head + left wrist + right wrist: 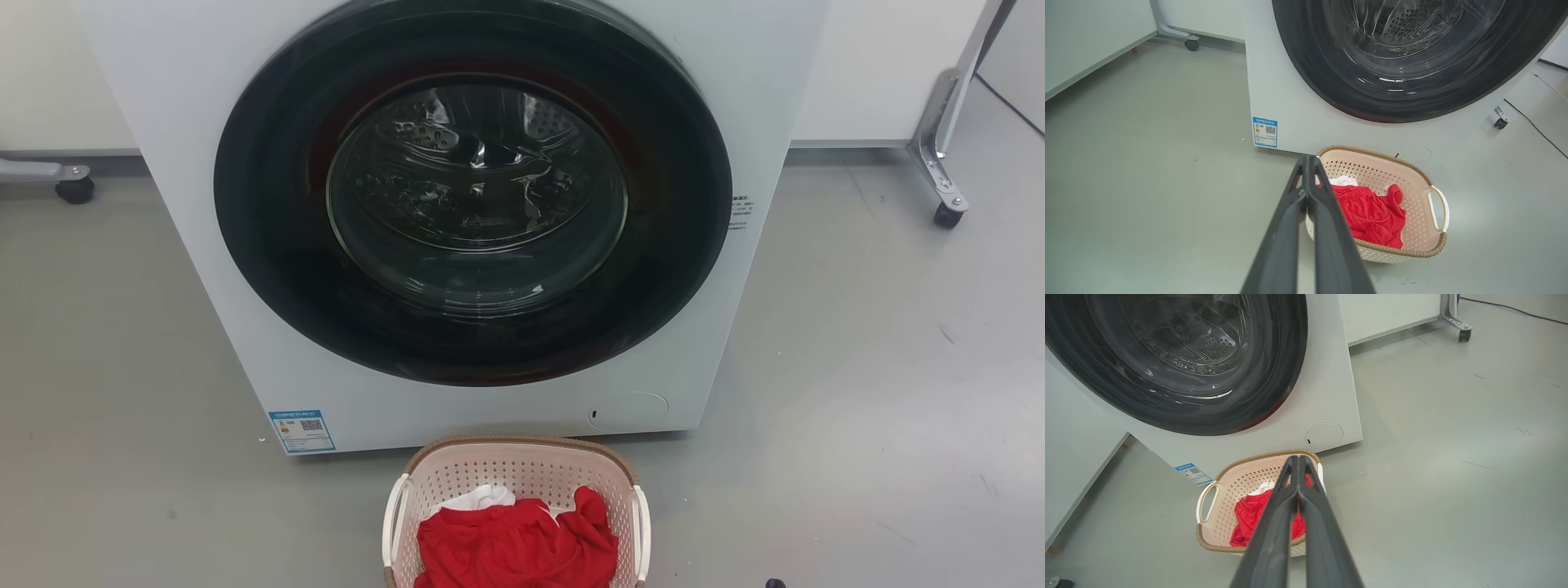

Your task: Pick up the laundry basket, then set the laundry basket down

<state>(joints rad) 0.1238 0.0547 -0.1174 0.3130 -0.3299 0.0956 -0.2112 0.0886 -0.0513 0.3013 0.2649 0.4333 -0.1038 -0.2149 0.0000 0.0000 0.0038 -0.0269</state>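
Lying between 2 tools (1308,160) (1297,459): laundry basket (506,471)

Blue QR-code label (302,430) on washing machine (759,82); print illegible.

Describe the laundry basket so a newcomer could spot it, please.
Find the large white front-loading washing machine. On the grey floor before it stands a small cream-pink perforated plastic basket. Its brown woven-look rim, white side handles and red cloth inside mark it out.
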